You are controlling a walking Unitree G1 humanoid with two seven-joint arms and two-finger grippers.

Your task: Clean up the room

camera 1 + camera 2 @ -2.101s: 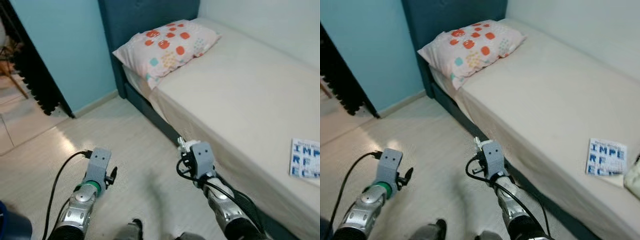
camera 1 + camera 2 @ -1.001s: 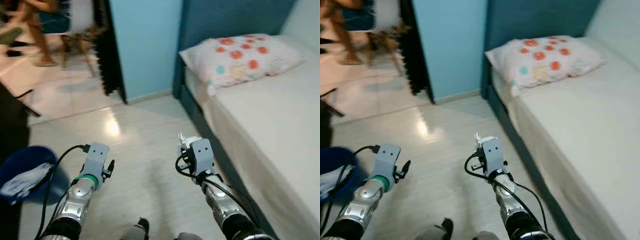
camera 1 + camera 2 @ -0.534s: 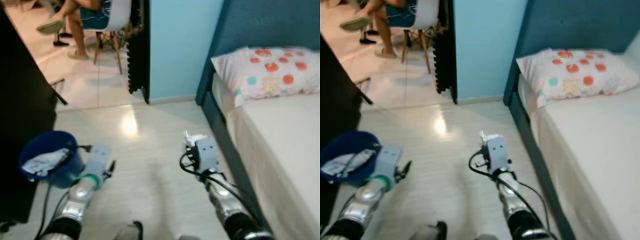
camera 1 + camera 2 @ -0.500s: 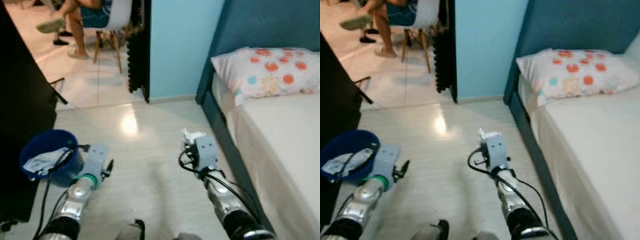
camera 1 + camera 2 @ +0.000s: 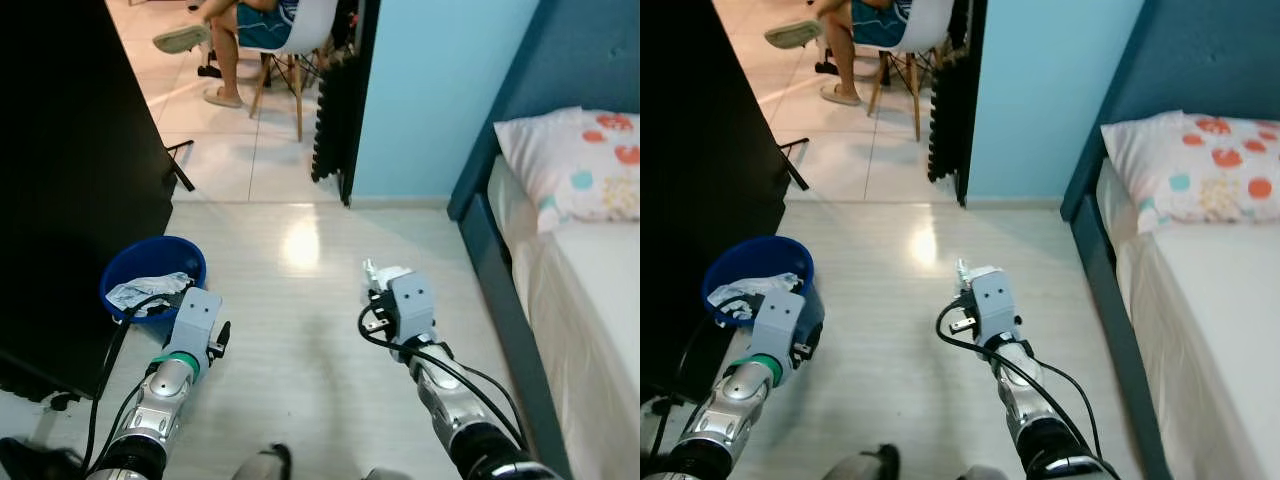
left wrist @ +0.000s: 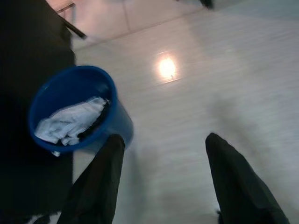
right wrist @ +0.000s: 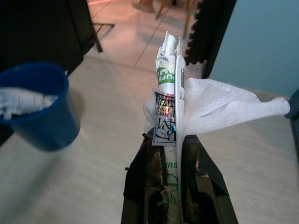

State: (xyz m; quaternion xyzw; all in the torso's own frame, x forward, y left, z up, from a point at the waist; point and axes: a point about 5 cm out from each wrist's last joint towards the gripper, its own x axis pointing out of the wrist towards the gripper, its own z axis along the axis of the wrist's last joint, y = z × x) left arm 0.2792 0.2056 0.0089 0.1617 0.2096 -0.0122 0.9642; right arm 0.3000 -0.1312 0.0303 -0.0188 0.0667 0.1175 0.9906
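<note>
A blue bin [image 5: 152,275] stands on the floor at my front left, beside a black cabinet, with crumpled white trash in it. My right gripper [image 7: 168,140] is shut on a flattened printed wrapper [image 7: 167,100] and a white tissue [image 7: 219,109], held upright above the floor in mid-room. The wrapper's white tip [image 5: 380,273] pokes out past the right wrist. My left gripper [image 6: 166,140] is open and holds nothing; it hovers low just right of the bin [image 6: 74,109].
A bed with a dark blue frame [image 5: 500,290] and a spotted pillow [image 5: 1190,170] runs along the right. The black cabinet [image 5: 70,180] fills the left. A light blue wall [image 5: 440,90] stands ahead. Beyond the doorway a person sits on a white chair [image 5: 300,30].
The view has swung left, so the bed slid right and the bin and cabinet came further into view. Both arms keep their pose, and the right gripper still holds the wrapper and tissue.
</note>
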